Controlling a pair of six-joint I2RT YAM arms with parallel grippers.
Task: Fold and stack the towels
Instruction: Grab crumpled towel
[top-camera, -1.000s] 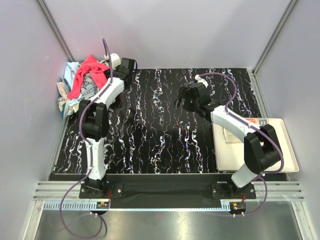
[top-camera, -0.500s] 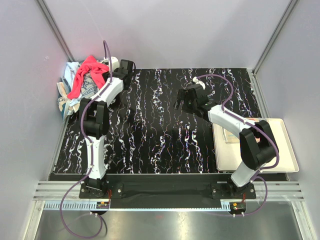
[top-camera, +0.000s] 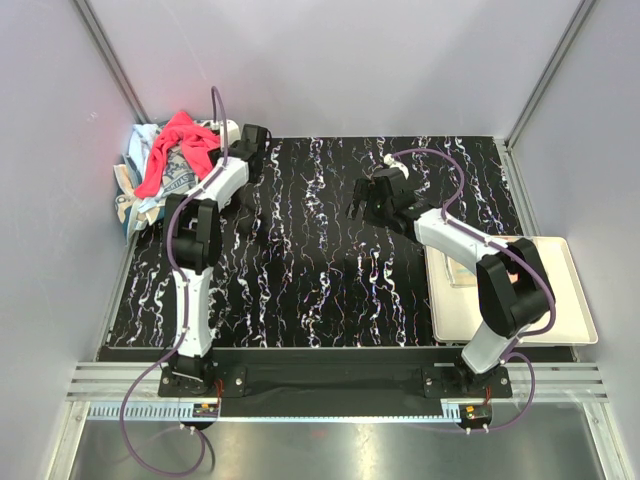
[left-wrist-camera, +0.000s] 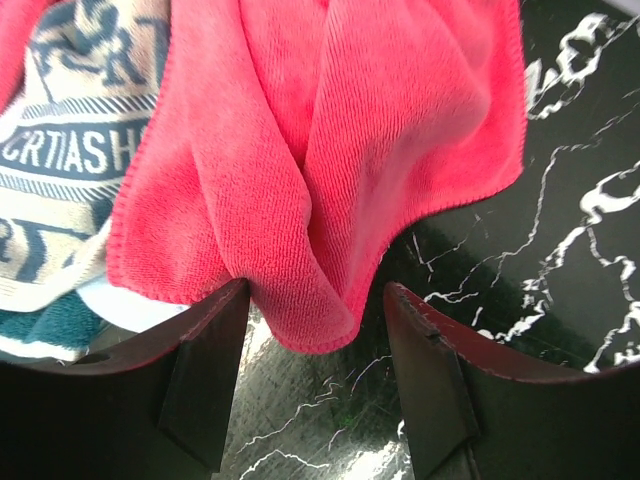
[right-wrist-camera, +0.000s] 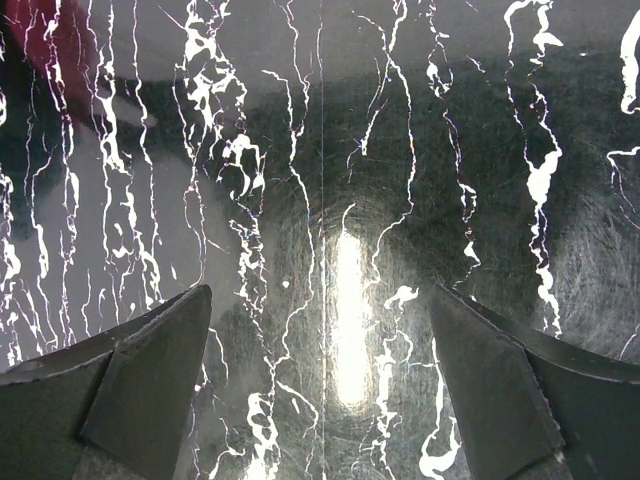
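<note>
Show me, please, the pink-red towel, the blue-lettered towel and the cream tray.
pink-red towel (left-wrist-camera: 340, 150): left wrist view, on its central fold.
blue-lettered towel (left-wrist-camera: 70, 150): left wrist view, on its printed band.
cream tray (top-camera: 575, 310): top external view, on its bare right side.
</note>
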